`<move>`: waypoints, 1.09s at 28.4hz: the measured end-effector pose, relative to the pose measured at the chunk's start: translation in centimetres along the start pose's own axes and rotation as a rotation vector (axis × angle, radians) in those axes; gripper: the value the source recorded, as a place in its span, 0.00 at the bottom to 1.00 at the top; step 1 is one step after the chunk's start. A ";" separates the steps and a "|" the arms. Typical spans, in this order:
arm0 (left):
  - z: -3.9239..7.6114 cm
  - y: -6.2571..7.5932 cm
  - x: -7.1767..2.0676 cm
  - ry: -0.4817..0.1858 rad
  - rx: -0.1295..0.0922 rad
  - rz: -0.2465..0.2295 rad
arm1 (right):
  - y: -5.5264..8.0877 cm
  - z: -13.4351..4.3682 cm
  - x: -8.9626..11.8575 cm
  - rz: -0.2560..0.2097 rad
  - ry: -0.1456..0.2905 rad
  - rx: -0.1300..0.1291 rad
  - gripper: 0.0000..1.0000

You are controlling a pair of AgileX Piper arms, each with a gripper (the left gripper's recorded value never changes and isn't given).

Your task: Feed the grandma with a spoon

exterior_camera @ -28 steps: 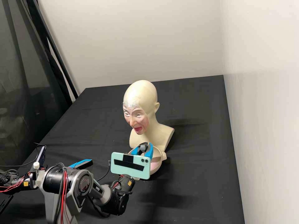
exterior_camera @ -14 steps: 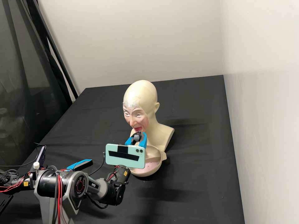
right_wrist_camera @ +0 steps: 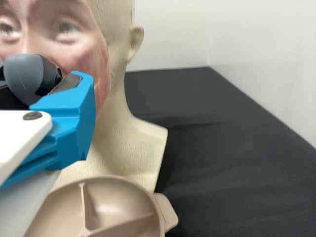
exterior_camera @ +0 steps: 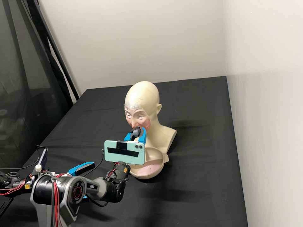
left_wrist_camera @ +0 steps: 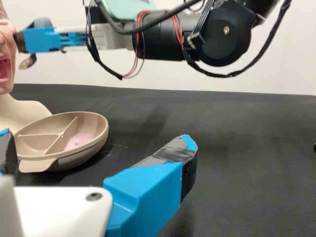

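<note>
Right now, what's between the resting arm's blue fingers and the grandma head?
A tan divided bowl sits between the left fingers and the grandma head, shown in the left wrist view.

To me the grandma head [exterior_camera: 143, 107] looks like smooth painted plastic with a faint sheen, and the divided bowl [exterior_camera: 156, 156] like smooth beige plastic. Matt black cloth covers the bench [exterior_camera: 195, 126]. The spoon [right_wrist_camera: 27, 74] handle looks matt grey, rubbery. The right gripper [exterior_camera: 136, 134] has fingers [right_wrist_camera: 69, 113] of smooth blue plastic.
</note>
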 end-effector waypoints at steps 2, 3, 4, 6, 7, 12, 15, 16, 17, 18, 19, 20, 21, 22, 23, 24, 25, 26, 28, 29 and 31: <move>0.0 -0.1 0.02 0.000 0.000 -0.002 | 0.2 -0.2 0.0 0.006 0.007 0.000 0.00; 0.0 -0.1 0.02 0.000 0.000 -0.002 | 0.2 -0.2 0.0 0.007 0.008 0.001 0.00; 0.0 -0.1 0.02 0.000 0.000 -0.002 | 0.3 -0.3 0.0 0.009 0.010 0.001 0.00; 0.0 -0.1 0.02 0.000 0.000 -0.002 | 0.3 -0.3 0.0 0.011 0.012 0.001 0.00; 0.0 -0.1 0.02 0.000 0.000 -0.002 | 0.4 -0.4 0.1 0.010 0.012 0.001 0.00; 0.0 -0.1 0.02 0.000 0.000 -0.002 | 0.6 -0.7 0.5 0.018 0.015 0.004 0.00; 0.0 -0.1 0.02 0.000 0.000 -0.002 | 0.5 -0.8 0.5 0.020 0.013 0.013 0.00; 0.0 -0.1 0.02 0.001 0.000 -0.002 | 0.5 -0.9 0.5 0.019 0.013 0.014 0.00; -0.1 0.0 0.02 0.003 0.000 -0.002 | 0.4 -1.0 0.6 0.019 0.016 0.014 0.00; -0.1 0.0 0.02 0.003 0.000 -0.002 | 0.3 -1.1 0.6 0.013 0.019 0.014 0.00; -0.1 0.0 0.02 0.003 0.000 -0.002 | 0.2 -1.2 0.6 0.009 0.020 0.015 0.00; -0.1 0.0 0.02 0.003 0.000 -0.002 | 0.2 -1.3 0.7 0.007 0.022 0.015 0.00; -0.1 0.0 0.02 0.003 0.000 -0.002 | 0.1 -1.3 0.7 0.001 0.019 0.015 0.00; -0.1 0.0 0.02 0.003 0.000 -0.002 | 0.0 -1.3 0.7 -0.003 0.018 0.015 0.00; -0.1 0.0 0.02 0.003 0.000 -0.002 | 0.0 -1.4 0.7 -0.005 0.019 0.016 0.00; -0.1 0.0 0.02 0.003 0.000 -0.002 | -0.1 -1.4 0.7 -0.008 0.019 0.016 0.00; -0.1 0.0 0.02 0.003 0.000 -0.002 | -0.1 -1.5 0.7 -0.009 0.022 0.016 0.00; -0.1 0.0 0.02 0.003 0.000 -0.002 | -0.1 -1.5 0.7 -0.005 0.020 0.019 0.00; -0.1 0.0 0.02 0.003 0.000 -0.002 | -0.1 -1.5 0.8 -0.001 0.017 0.022 0.00; -0.1 0.0 0.02 0.003 0.000 -0.002 | -0.1 -1.4 0.8 0.000 0.015 0.023 0.00; -0.1 0.0 0.02 0.003 0.000 -0.002 | -0.2 -1.3 0.9 -0.004 0.009 0.024 0.00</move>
